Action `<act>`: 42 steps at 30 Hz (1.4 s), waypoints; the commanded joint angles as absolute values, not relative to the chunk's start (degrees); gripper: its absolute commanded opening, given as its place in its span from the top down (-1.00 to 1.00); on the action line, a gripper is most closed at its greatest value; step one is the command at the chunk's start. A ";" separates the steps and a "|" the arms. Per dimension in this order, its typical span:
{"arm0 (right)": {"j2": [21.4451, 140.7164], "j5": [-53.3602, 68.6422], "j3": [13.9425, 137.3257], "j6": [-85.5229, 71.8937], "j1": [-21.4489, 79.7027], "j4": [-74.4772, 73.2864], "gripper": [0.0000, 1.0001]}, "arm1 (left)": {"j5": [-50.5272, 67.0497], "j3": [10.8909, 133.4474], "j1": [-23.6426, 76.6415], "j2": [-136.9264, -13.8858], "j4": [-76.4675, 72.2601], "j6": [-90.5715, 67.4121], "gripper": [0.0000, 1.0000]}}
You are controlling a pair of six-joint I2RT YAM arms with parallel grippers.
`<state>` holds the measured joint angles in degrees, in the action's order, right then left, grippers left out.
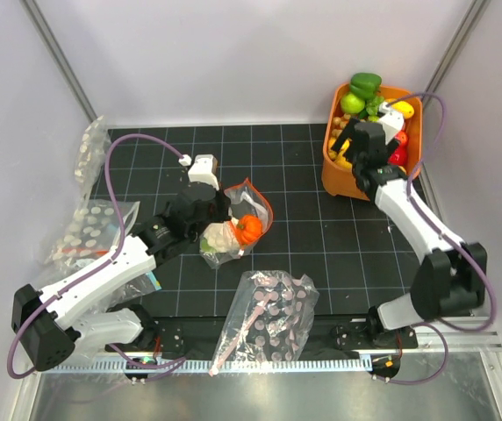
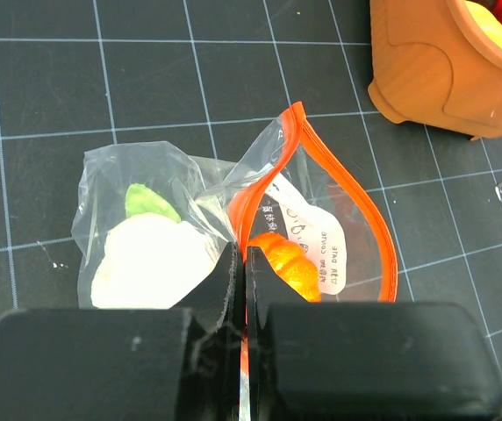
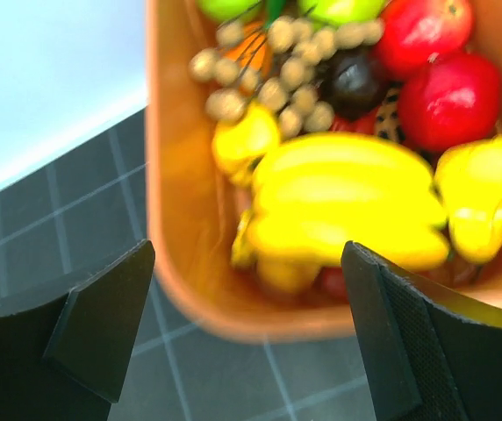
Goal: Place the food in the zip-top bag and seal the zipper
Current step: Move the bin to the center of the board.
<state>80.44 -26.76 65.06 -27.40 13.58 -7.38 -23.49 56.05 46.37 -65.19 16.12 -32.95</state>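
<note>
Zip-top bag (image 2: 172, 175) mouth pinched in closed left gripper (image 2: 240, 272), cauliflower (image 2: 150, 263) partly hidden behind it, right gripper (image 3: 247, 263) spread open.

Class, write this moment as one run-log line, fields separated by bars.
left gripper: shut on zip-top bag rim | zipper: open | in bag: cauliflower, orange piece | right gripper: open above bin

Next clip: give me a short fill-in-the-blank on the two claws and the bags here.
1. The left claw is ____ on the zipper of the plain bag.
2. Inside that bag lie a white cauliflower and an ____ round piece.
3. The right claw, above the bin of toy produce, is ____ and holds nothing.
4. The dotted bag between the arm bases has ____ dots.

Missing words: shut; orange; open; pink.
</note>
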 commanded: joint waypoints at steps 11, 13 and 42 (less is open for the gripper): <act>107.75 -31.38 98.44 -23.99 6.85 -39.44 0.59 | -23.03 56.34 46.05 -65.04 12.83 -33.84 1.00; 106.71 -29.02 94.08 -25.57 6.85 -39.82 0.88 | -23.12 56.25 45.97 -65.48 12.66 -33.84 1.00; 53.89 -31.11 47.55 -34.90 19.95 -32.53 0.00 | -22.41 57.13 46.05 -67.06 13.10 -33.57 1.00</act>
<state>57.67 -29.50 47.57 -34.74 19.55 -29.54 -22.44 56.05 46.37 -67.02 15.68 -33.04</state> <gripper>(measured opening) 0.270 0.021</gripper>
